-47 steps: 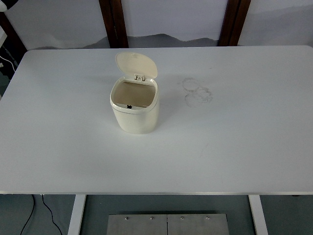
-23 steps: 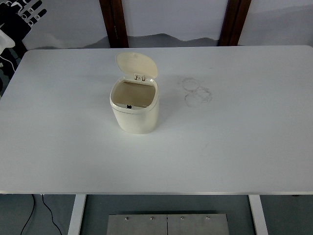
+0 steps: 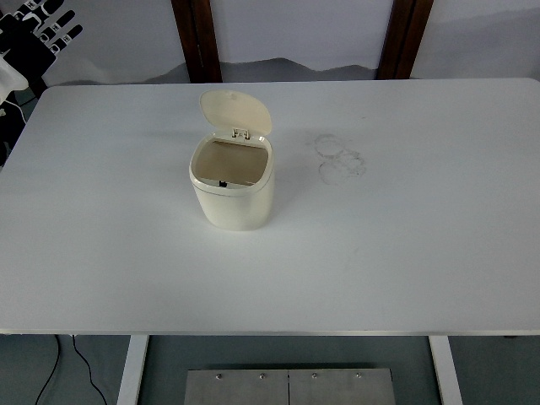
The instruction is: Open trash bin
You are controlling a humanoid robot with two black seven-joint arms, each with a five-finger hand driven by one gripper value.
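A small cream trash bin (image 3: 233, 194) stands upright on the white table (image 3: 405, 236), a little left of the middle. Its lid (image 3: 234, 112) is tipped up and back on its hinge, so the inside of the bin shows. My left hand (image 3: 38, 34) is black and sits at the top left corner, beyond the table's far left edge and well away from the bin. The hand holds nothing and its fingers are spread. The right arm does not show.
Faint ring marks (image 3: 340, 158) lie on the tabletop to the right of the bin. Two dark wooden posts (image 3: 196, 38) stand behind the table. A white object (image 3: 8, 80) pokes in at the left edge below my hand.
My left hand has come into view at the top left corner and moved slightly further in. The bin and its raised lid have not moved.
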